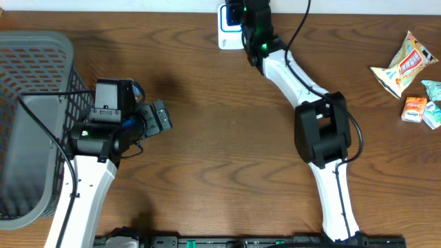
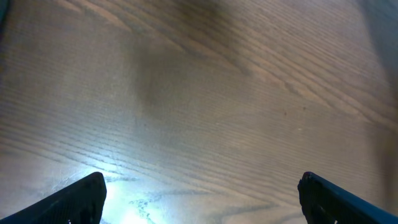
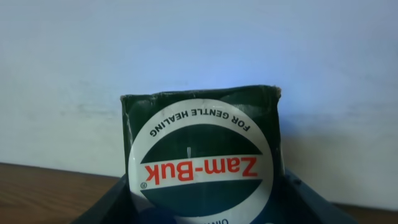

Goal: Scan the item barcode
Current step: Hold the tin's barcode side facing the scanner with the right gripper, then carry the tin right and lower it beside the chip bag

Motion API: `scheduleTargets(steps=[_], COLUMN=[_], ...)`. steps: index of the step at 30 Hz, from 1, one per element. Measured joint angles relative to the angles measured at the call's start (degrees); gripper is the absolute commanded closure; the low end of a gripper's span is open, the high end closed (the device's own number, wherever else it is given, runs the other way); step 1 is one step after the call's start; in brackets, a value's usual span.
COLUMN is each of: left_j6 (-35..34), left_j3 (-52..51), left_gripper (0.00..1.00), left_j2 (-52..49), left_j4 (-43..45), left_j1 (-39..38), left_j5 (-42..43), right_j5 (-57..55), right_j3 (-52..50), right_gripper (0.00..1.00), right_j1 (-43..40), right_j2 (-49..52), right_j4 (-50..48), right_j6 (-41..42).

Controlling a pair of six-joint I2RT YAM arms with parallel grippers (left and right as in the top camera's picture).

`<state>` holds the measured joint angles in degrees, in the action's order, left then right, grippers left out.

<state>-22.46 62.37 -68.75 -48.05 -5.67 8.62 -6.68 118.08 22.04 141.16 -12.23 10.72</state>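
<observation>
The item is a dark green Zam-Buk box with a white round label that reads upside down. My right gripper is shut on its sides and holds it up facing a pale white surface. In the overhead view the right gripper is at the table's far edge, right over a white and blue scanner, and the box is hidden beneath it. My left gripper hangs open over bare wood with nothing between its fingers. It sits at the left, beside the basket.
A grey mesh basket fills the left edge of the table. At the far right lie a yellow snack packet and small wrapped items. The right arm stretches across the middle of the table.
</observation>
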Motion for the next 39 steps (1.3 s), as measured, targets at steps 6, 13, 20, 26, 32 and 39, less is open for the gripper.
scheduleTargets(steps=[6,13,20,26,32,39], left_j6=[0.0,0.0,0.0,0.0,0.0,0.0], left_j3=[0.0,0.0,0.0,0.0,0.0,0.0], left_gripper=[0.02,0.02,0.02,0.02,0.02,0.02], left_j2=[0.0,0.0,0.0,0.0,0.0,0.0], left_j4=[0.0,0.0,0.0,0.0,0.0,0.0], left_j1=[0.0,0.0,0.0,0.0,0.0,0.0], left_j5=[0.0,0.0,0.0,0.0,0.0,0.0], right_j5=[0.0,0.0,0.0,0.0,0.0,0.0], right_j3=[0.0,0.0,0.0,0.0,-0.1,-0.1], right_gripper=[0.71,0.71,0.72,0.71,0.71,0.71], right_j1=[0.0,0.1,0.7,1.0,1.0,1.0], right_j2=[0.5,0.5,1.2,2.7,2.9,2.9], right_j4=[-1.8,-0.4,2.1,1.1,-2.0,-2.0], right_j6=[-1.4,-1.9,-2.1,-2.1,-2.1,-2.1])
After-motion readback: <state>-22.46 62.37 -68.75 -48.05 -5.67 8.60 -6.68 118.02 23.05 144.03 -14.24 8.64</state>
